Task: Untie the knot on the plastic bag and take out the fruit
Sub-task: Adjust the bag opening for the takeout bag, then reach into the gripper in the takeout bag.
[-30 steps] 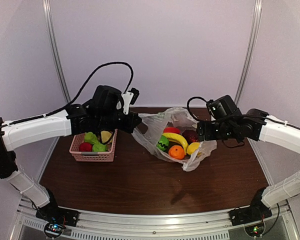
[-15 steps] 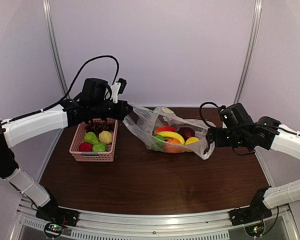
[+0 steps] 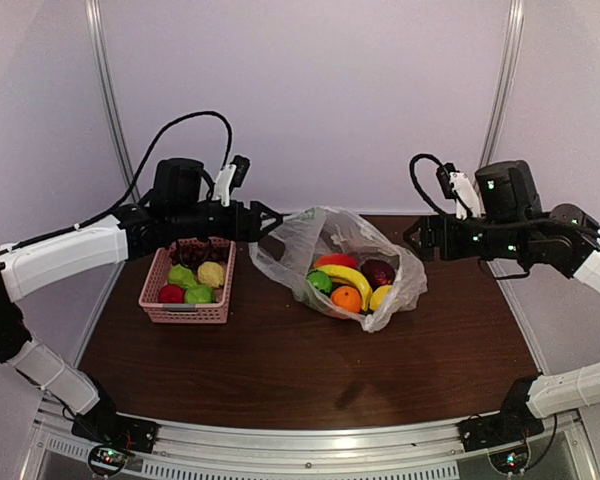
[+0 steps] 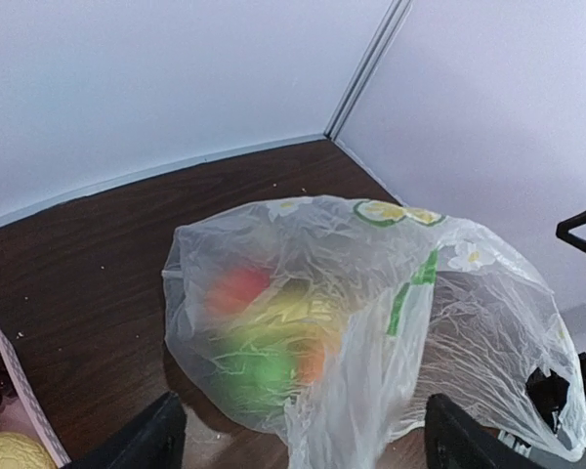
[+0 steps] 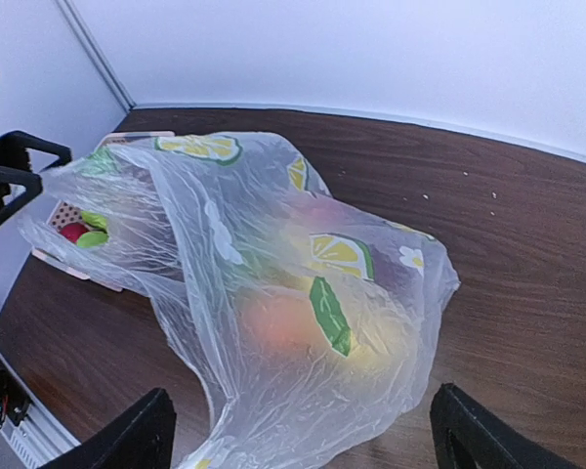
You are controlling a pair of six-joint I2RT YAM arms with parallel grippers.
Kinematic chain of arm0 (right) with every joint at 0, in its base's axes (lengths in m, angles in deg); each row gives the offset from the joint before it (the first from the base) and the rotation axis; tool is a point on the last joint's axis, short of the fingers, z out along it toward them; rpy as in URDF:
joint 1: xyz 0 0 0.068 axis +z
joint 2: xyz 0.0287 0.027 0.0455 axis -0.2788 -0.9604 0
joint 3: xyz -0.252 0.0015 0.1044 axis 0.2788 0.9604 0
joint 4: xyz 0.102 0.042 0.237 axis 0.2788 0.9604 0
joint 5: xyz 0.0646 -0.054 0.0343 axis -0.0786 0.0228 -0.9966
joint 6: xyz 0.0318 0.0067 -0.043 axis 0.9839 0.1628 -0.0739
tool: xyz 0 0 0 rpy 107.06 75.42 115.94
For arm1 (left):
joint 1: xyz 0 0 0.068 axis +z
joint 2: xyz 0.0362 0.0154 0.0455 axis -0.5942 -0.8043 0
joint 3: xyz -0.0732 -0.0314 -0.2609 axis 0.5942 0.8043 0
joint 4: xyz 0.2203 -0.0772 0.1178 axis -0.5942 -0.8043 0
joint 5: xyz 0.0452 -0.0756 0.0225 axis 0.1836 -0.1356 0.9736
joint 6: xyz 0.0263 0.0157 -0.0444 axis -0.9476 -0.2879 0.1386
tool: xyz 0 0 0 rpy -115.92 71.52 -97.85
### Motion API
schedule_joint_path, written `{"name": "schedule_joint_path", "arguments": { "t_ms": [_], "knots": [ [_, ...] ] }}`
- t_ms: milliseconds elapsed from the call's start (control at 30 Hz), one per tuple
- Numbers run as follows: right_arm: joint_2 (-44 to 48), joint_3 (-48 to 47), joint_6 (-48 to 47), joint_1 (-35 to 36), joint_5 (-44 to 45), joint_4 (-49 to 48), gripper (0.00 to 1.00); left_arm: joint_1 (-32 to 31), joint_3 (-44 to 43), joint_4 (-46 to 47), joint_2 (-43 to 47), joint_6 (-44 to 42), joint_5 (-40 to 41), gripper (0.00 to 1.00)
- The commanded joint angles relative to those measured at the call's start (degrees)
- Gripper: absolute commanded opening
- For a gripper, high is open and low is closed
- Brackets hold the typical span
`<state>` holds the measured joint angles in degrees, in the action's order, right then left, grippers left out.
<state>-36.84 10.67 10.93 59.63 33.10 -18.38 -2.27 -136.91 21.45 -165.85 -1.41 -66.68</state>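
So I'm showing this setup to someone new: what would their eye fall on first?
The clear bag in the middle of the table, slumped, with bright fruit showing inside. An open claw hangs at each side of it, the left claw and the right claw, neither gripping it. A pink basket sits to the bag's left.
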Motion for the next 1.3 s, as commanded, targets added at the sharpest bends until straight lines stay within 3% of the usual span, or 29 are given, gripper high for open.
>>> {"name": "schedule_joint_path", "arguments": {
  "t_ms": [0, 167, 500, 700, 767, 967, 1100, 1267],
  "knots": [
    [-1.68, -4.27, -3.77, 2.54, -6.35, -0.91, 0.92, 0.31, 2.52, 1.16, 4.23, 2.32, -2.0, 0.9],
    [-4.37, -8.08, -5.72, 6.04, -7.49, -2.66, 0.9, 0.28, 5.57, 0.89, 7.71, 3.59, -4.31, 0.98],
    [-11.87, -10.66, -7.09, 18.17, -5.36, -6.81, 0.75, 0.22, 13.68, -0.16, 12.95, 5.28, -6.52, 0.98],
    [-18.43, -11.41, -6.73, 20.58, -1.04, -6.62, 0.69, -0.03, 14.83, 1.95, 12.11, 5.66, -10.42, 0.97],
    [-20.18, -11.69, -6.68, 20.67, -0.58, -6.62, 0.66, -0.04, 14.44, 1.74, 11.54, 5.44, -10.09, 0.89],
    [-24.72, -11.82, -8.6, 20.68, 3.01, -5.31, 0.58, -0.04, 13.65, 1.55, 10.67, 5.51, -7.99, 0.44],
    [-28.54, -12.66, -10.74, 20.42, 5.12, -2.76, 0.49, -0.04, 13.05, 1.52, 9.7, 5.53, -7.99, 0.26],
    [-31.56, -12.94, -14.12, 18.89, 5.73, -1.08, 0.44, -0.04, 12.41, 1.52, 8.87, 5.51, -7.58, 0.11]
  ]
}}
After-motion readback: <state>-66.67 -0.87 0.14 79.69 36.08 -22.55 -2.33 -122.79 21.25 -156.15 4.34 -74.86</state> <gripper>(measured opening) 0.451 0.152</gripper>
